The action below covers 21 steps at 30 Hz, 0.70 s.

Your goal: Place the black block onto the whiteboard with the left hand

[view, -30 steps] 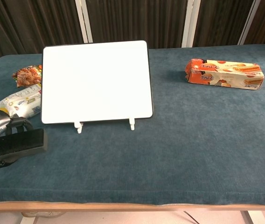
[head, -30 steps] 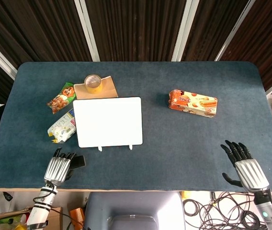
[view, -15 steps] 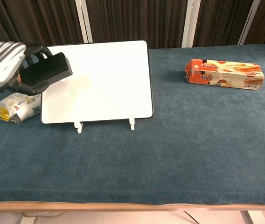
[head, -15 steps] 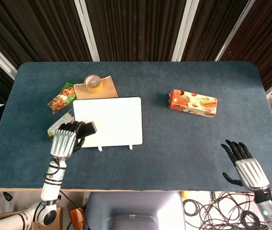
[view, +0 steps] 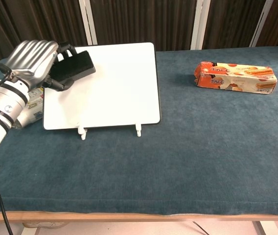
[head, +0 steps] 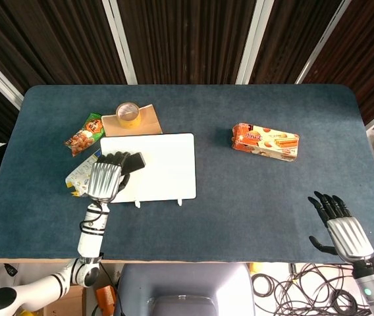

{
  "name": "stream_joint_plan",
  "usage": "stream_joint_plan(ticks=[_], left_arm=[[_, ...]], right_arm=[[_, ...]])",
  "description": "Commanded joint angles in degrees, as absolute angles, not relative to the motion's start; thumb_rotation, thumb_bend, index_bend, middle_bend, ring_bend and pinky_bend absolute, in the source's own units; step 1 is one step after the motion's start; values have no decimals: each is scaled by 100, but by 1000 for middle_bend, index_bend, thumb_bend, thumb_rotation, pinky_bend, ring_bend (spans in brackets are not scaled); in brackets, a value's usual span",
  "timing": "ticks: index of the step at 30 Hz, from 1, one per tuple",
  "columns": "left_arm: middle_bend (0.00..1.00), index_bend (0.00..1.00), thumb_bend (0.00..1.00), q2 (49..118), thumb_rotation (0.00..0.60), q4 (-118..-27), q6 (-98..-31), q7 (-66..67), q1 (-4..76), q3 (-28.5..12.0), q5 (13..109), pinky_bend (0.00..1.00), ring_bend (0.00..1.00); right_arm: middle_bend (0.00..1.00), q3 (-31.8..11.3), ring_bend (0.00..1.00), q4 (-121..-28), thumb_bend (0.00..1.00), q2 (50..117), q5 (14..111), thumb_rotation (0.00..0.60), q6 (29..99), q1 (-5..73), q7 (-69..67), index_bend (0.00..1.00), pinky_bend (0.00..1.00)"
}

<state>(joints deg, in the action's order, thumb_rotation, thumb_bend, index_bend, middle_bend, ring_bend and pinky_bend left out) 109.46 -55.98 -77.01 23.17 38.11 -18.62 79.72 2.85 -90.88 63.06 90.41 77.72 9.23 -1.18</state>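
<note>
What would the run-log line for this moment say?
left hand: holds black block above whiteboard | block: not yet released | right hand: open, idle at table edge

Even, bright overhead light fills both views. The whiteboard point(view: 102, 85) is nearly blown out to flat white, shadows on the bench point(head: 240, 197) are soft and faint, and focus is sharp.

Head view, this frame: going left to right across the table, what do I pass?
Orange snack packet → roll of tape → whiteboard → biscuit box → right hand, open at the near right edge.
</note>
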Motion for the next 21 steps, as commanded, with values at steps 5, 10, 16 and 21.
stream_joint_plan(ticks=[5,10,16,21], left_arm=[[793,625,528,11183,600,-5224,-7698,2520,3956,-1826,7887,551,570],[655,479,408,11256,600,-5034,-7661,2478,3979,-1784,7832,450,463],[598,420,365,11336,600,-4820,-7736,2340,4026,-1731,7875,409,424],[548,351,319,11386,600,-4710,-7737,2261,4047,-1713,7851,345,385]], right_arm=[[0,279,0,-9083,208,6276,9062,600,7762,914,-169,0,0],[0,277,0,-9092,208,6268,9065,600,7740,912,-166,0,0],[0,268,0,-9109,208,6266,9065,600,7730,904,-148,0,0],[0,264,0,-9118,208,6264,9066,600,7719,899,-130,0,0]])
